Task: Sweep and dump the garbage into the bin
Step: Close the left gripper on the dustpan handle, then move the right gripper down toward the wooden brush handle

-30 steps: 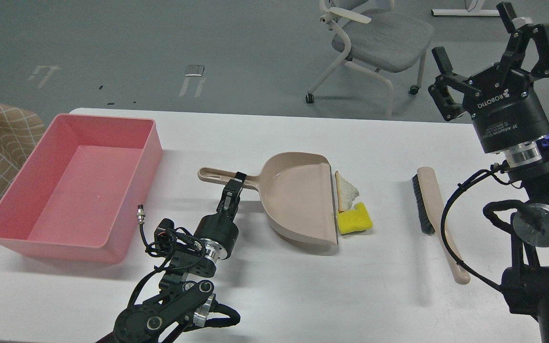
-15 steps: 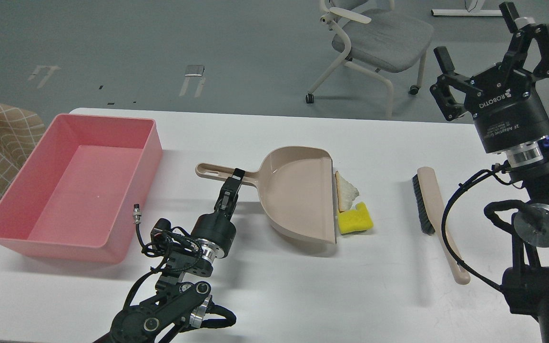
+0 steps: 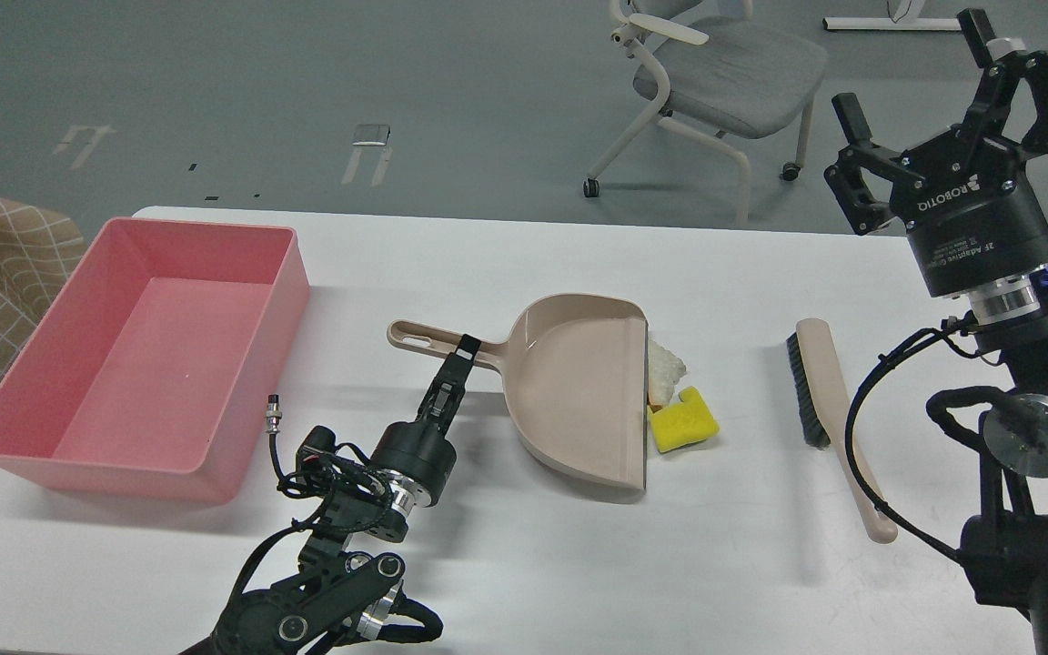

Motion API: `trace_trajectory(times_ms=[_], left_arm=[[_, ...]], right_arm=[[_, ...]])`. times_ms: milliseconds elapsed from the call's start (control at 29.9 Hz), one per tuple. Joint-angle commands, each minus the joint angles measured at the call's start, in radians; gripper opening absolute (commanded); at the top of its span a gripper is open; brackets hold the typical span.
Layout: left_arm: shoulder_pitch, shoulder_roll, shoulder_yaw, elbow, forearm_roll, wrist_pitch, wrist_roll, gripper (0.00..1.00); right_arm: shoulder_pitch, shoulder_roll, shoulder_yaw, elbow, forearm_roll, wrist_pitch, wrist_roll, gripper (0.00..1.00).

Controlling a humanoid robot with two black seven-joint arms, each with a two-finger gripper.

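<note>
The left gripper is clamped on the beige dustpan handle, its lip touching the bread slice and yellow sponge at its three o'clock. The right gripper hangs spread wide and empty; the brush lies untouched. Nothing is swept yet, and the pink bin, at nine o'clock, holds no garbage.

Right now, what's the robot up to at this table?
The left gripper is shut on the handle of the beige dustpan, whose open edge sits against the bread slice and the yellow sponge. Neither piece is in the pan yet. The right gripper hangs open above the table; the brush lies untouched. The pink bin on the left looks empty.
</note>
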State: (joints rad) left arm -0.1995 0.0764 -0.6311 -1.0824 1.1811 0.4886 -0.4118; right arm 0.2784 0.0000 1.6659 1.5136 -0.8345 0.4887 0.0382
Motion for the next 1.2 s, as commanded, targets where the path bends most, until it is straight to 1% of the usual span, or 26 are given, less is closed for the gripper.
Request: trace_trajectory(times_ms=[0, 468, 1103, 1170], left_arm=[[-0.003, 0.000, 0.004, 0.004, -0.001, 0.000, -0.001, 0.16], [-0.023, 0.008, -0.002, 0.016, -0.017, 0.000, 0.005, 0.16], [-0.020, 0.032, 0.001, 0.002, -0.021, 0.000, 0.001, 0.17], [-0.020, 0.031, 0.002, 0.002, -0.020, 0.000, 0.001, 0.17]], right_arm=[[-0.001, 0.000, 0.000, -0.001, 0.000, 0.000, 0.000, 1.00], [-0.001, 0.000, 0.009, -0.003, 0.000, 0.000, 0.000, 1.00], [-0.016, 0.000, 0.009, -0.003, -0.002, 0.000, 0.000, 1.00], [-0.027, -0.027, 0.009, -0.007, -0.002, 0.000, 0.000, 1.00]])
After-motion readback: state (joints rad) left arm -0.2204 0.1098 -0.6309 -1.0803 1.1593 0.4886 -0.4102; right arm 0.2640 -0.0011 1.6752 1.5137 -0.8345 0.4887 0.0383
